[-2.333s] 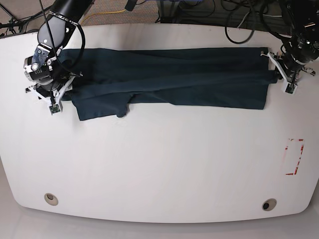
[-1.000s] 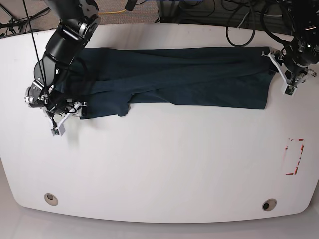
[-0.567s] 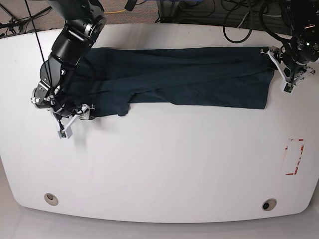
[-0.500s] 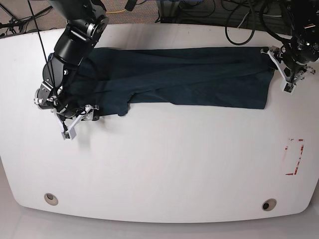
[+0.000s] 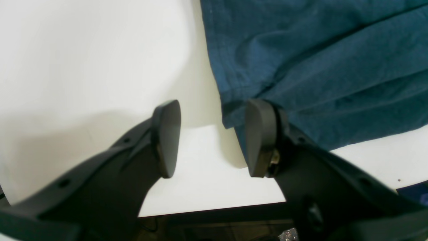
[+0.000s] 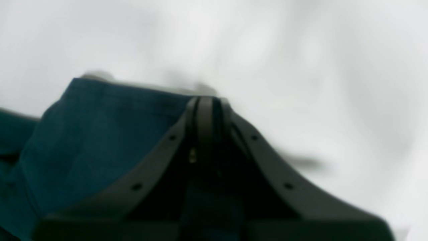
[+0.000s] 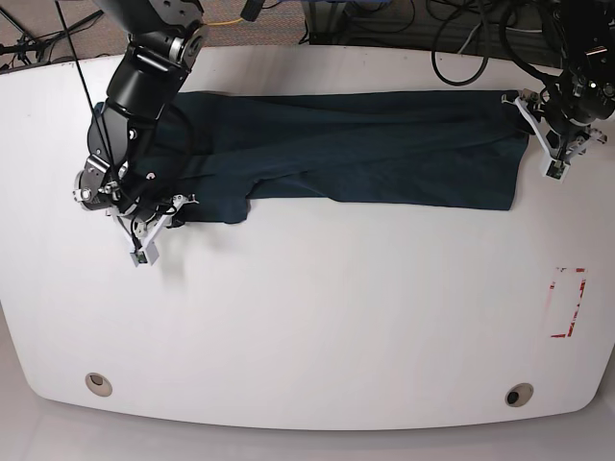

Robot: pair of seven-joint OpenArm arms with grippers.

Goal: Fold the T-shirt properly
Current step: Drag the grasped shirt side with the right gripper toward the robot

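Observation:
The dark navy-teal T-shirt [image 7: 336, 149] lies stretched sideways across the far half of the white table [image 7: 317, 317]. My right gripper [image 7: 165, 223] sits at its near-left corner. In the blurred right wrist view its fingers [image 6: 204, 110] are pressed together, and the T-shirt [image 6: 100, 134] edge runs right into the tips. My left gripper [image 7: 540, 137] hovers at the shirt's right end. In the left wrist view it [image 5: 212, 139] is open, and a corner of the T-shirt [image 5: 317, 67] reaches in beside its right finger [image 5: 259, 137].
A red marked rectangle [image 7: 567, 303] sits near the table's right edge. Two round holes [image 7: 97, 382] [image 7: 519, 395] lie near the front corners. Cables [image 7: 461, 38] hang behind the far edge.
My right arm slid down the shirt's left edge to its near-left corner, and its gripper went from open to shut. The left arm barely moved.

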